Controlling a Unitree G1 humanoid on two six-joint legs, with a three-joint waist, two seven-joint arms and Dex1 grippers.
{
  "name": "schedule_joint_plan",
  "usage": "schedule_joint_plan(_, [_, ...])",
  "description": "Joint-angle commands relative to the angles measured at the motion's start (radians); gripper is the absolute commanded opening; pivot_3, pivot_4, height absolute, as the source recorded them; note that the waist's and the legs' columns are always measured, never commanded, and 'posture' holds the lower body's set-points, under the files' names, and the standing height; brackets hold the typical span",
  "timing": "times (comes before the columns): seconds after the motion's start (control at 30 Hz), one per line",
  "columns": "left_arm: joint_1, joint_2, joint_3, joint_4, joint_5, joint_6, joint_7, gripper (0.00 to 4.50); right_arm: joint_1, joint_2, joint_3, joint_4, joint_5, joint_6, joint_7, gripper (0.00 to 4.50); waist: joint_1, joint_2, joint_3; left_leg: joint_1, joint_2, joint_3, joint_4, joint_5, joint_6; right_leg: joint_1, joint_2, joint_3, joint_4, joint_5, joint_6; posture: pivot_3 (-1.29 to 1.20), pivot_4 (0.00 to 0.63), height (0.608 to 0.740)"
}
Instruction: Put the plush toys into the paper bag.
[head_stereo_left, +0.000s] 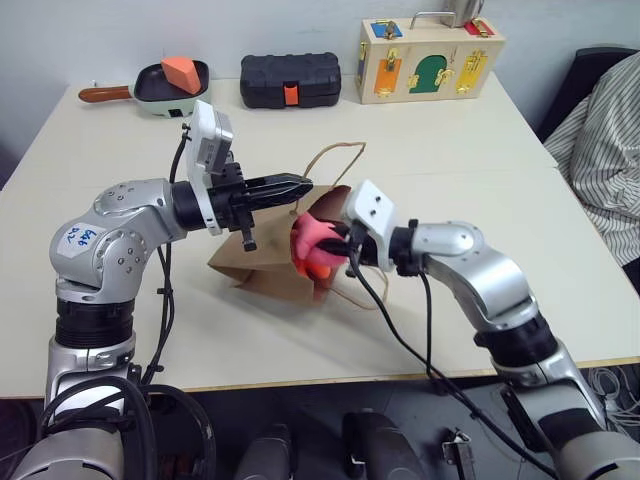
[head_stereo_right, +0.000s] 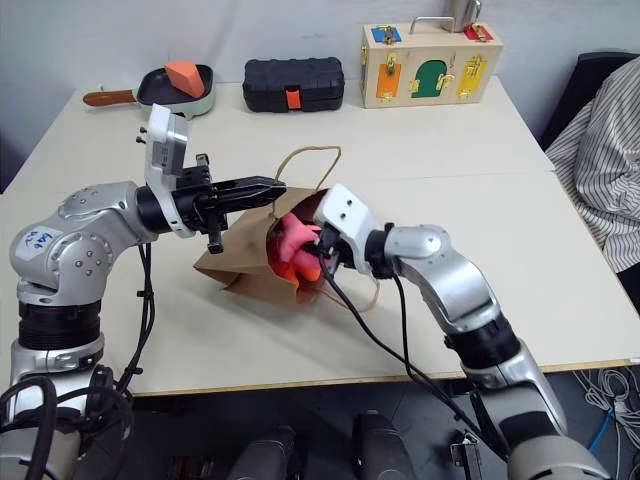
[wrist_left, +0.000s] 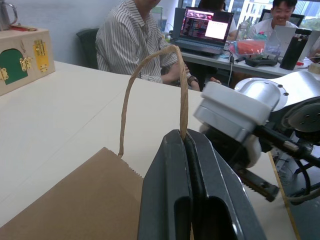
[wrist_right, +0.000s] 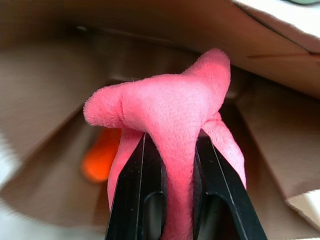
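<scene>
The right gripper (wrist_right: 177, 165) is clamped on the pink plush toy (wrist_right: 170, 115) at the mouth of the paper bag (head_stereo_left: 265, 265) — one orange plush toy (wrist_right: 100, 157) already lies inside, so two toys in all. The left gripper (wrist_left: 186, 145) is closed on one of the bag's two cord handles (wrist_left: 150, 70), holding the mouth up. The bag lies mid-counter (head_stereo_left: 480, 150), well clear of every edge, with open room around it. Along the far edge sit one pan (head_stereo_left: 160, 88), one black case (head_stereo_left: 290, 80) and one wooden box (head_stereo_left: 430, 58).
</scene>
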Motion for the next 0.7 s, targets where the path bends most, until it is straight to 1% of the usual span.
schedule_joint_plan(0.03, [0.001, 0.007, 0.012, -0.037, -0.023, -0.002, -0.012, 0.0, -0.076, 0.065, -0.029, 0.063, 0.022, -0.028, 0.014, 0.12, 0.0, 0.0, 0.0, 0.0, 0.0, 0.0, 0.0, 0.0, 0.0, 0.0, 0.0, 0.0, 0.0, 0.0, 0.0, 0.0, 0.15, 0.74])
schedule_joint_plan(0.13, [0.001, 0.006, 0.014, -0.039, -0.023, 0.0, -0.011, 0.0, -0.113, 0.157, -0.069, 0.134, 0.072, 0.011, 0.001, 0.12, 0.0, 0.0, 0.0, 0.0, 0.0, 0.0, 0.0, 0.0, 0.0, 0.0, 0.0, 0.0, 0.0, 0.0, 0.0, 0.0, 0.15, 0.74])
schedule_joint_plan(0.2, [0.002, 0.005, 0.016, -0.042, -0.024, 0.001, -0.01, 0.0, -0.117, 0.205, -0.062, 0.176, 0.063, 0.006, -0.012, 0.12, -0.001, 0.0, 0.0, 0.0, 0.0, 0.0, 0.0, 0.0, 0.0, 0.0, 0.0, -0.001, 0.001, 0.0, 0.0, 0.0, 0.15, 0.74])
schedule_joint_plan(0.3, [0.004, 0.004, 0.02, -0.049, -0.025, 0.006, -0.003, 0.0, -0.11, 0.273, -0.016, 0.251, 0.009, -0.05, -0.039, 0.12, -0.001, 0.0, 0.0, 0.0, 0.0, -0.001, 0.0, 0.0, 0.0, 0.0, 0.0, -0.001, 0.001, 0.0, 0.0, 0.0, 0.15, 0.74])
schedule_joint_plan(0.43, [0.007, 0.005, 0.026, -0.056, -0.028, 0.014, 0.007, 0.0, -0.119, 0.338, -0.02, 0.33, -0.02, -0.11, -0.062, 0.12, -0.002, 0.0, 0.0, 0.0, -0.001, -0.001, 0.0, 0.0, 0.0, 0.0, -0.001, -0.001, 0.002, 0.0, 0.0, 0.0, 0.15, 0.74])
schedule_joint_plan(0.47, [0.008, 0.008, 0.028, -0.057, -0.029, 0.016, 0.008, 0.0, -0.115, 0.342, -0.019, 0.34, -0.027, -0.121, -0.058, 0.85, -0.003, 0.0, 0.0, 0.0, -0.001, -0.001, 0.0, 0.0, 0.0, 0.0, -0.001, -0.001, 0.002, 0.0, 0.0, 0.0, 0.15, 0.74])
schedule_joint_plan(0.53, [0.01, 0.013, 0.032, -0.057, -0.029, 0.017, 0.006, 0.0, -0.105, 0.341, -0.015, 0.347, -0.033, -0.128, -0.045, 1.42, -0.004, 0.0, 0.0, 0.0, -0.001, -0.001, 0.0, 0.0, 0.0, 0.0, -0.001, -0.001, 0.002, 0.0, 0.0, 0.0, 0.15, 0.74])
schedule_joint_plan(0.57, [0.01, 0.015, 0.033, -0.056, -0.028, 0.017, 0.005, 0.0, -0.1, 0.337, -0.013, 0.347, -0.033, -0.127, -0.037, 1.85, -0.004, 0.0, 0.0, 0.0, -0.001, -0.001, 0.0, 0.0, 0.0, 0.0, -0.001, -0.001, 0.002, 0.0, 0.0, 0.0, 0.15, 0.74])
schedule_joint_plan(0.6, [0.01, 0.016, 0.035, -0.053, -0.027, 0.017, 0.004, 0.0, -0.094, 0.333, -0.012, 0.344, -0.032, -0.124, -0.028, 2.14, -0.005, 0.0, 0.0, 0.0, -0.001, -0.001, 0.0, 0.0, 0.0, 0.0, -0.001, -0.001, 0.002, 0.0, 0.0, 0.0, 0.15, 0.74])
schedule_joint_plan(0.63, [0.01, 0.017, 0.036, -0.051, -0.026, 0.017, 0.005, 0.0, -0.088, 0.327, -0.012, 0.339, -0.03, -0.122, -0.02, 2.55, -0.007, 0.0, 0.0, 0.0, -0.001, -0.001, 0.0, 0.0, 0.0, 0.0, -0.001, -0.002, 0.002, 0.0, 0.0, 0.0, 0.15, 0.74])
schedule_joint_plan(0.7, [0.01, 0.017, 0.037, -0.051, -0.025, 0.016, 0.007, 0.0, -0.074, 0.304, -0.018, 0.317, -0.033, -0.116, -0.009, 3.23, -0.009, 0.0, 0.0, 0.0, -0.001, -0.002, 0.0, 0.0, 0.0, 0.0, -0.001, -0.002, 0.002, 0.0, 0.0, 0.0, 0.15, 0.74])
